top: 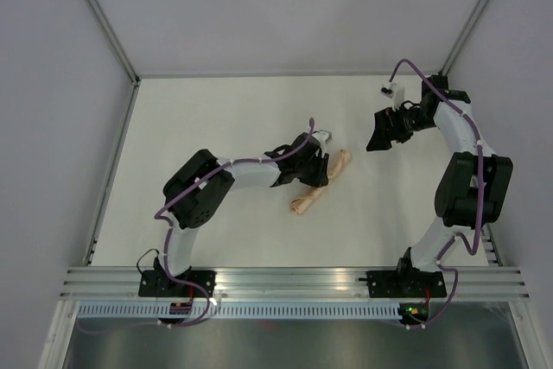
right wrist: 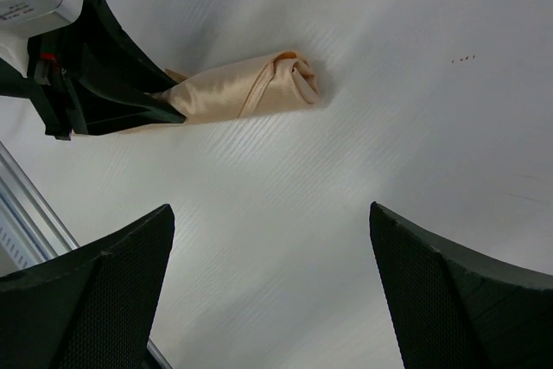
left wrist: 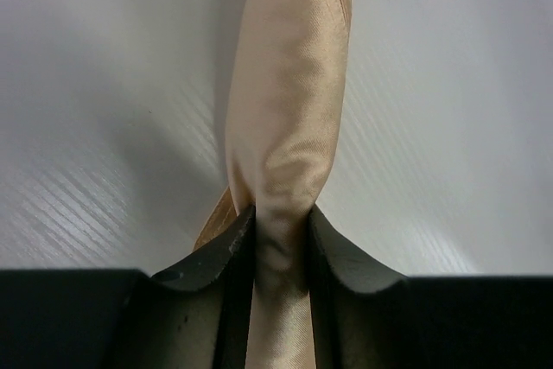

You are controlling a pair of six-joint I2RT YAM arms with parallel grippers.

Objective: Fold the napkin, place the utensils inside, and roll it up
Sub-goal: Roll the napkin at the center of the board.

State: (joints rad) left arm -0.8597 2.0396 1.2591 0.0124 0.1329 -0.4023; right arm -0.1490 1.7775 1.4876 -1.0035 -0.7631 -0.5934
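Note:
The peach-orange napkin lies as a tight roll, slanted, near the table's middle. My left gripper sits over the roll's middle. In the left wrist view its black fingers pinch the napkin from both sides, so the left gripper is shut on it. My right gripper hovers to the right of the roll, apart from it. In the right wrist view the right gripper stands wide open over bare table, with the napkin's coiled end and the left gripper ahead. The utensils are out of view.
The white table is bounded by grey walls on the left, back and right. An aluminium rail carrying both arm bases runs along the near edge.

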